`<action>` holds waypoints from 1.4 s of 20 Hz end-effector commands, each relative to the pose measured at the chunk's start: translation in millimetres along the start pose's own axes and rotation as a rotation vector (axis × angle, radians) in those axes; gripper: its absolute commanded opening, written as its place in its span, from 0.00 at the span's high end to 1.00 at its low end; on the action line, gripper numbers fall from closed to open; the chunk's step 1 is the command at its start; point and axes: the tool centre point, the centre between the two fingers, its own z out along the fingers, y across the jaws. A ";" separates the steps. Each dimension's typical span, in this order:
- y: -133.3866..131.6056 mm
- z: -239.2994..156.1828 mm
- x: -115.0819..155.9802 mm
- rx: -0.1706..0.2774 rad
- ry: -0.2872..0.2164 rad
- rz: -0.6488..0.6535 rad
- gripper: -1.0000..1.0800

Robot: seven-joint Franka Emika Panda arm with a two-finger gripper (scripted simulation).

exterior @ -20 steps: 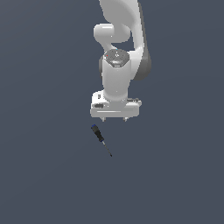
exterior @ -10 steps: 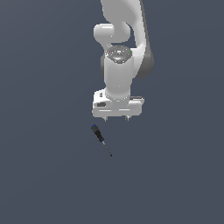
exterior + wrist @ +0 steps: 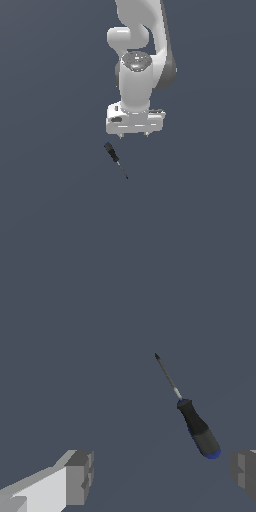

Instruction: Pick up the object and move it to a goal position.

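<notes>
The object is a tiny screwdriver with a black handle, a blue end cap and a thin dark shaft, lying flat on the grey surface. In the exterior view it sits just below and to the left of my gripper, whose short fingertips point down and stand apart. The wrist view shows the screwdriver ahead of the two grey finger pads, close to the other pad, with nothing between them. The gripper is open and does not touch the screwdriver.
A plain dark grey surface fills both views. The white arm rises above the gripper toward the top of the exterior view.
The gripper has drifted slightly to the right. The screwdriver has not moved.
</notes>
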 end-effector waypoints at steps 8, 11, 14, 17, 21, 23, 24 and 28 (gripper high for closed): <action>13.6 18.7 4.4 -0.005 -0.007 -0.080 0.04; 21.3 29.6 6.5 -0.007 -0.011 -0.126 0.04; 30.8 43.1 8.7 -0.008 -0.015 -0.183 0.04; 41.7 58.9 10.6 -0.009 -0.021 -0.248 0.04; 55.9 79.8 12.1 -0.007 -0.027 -0.333 0.04; 61.9 88.9 12.5 -0.006 -0.030 -0.370 0.04; 64.6 93.0 12.5 -0.005 -0.031 -0.386 0.04; 73.5 106.7 12.5 -0.002 -0.035 -0.441 0.04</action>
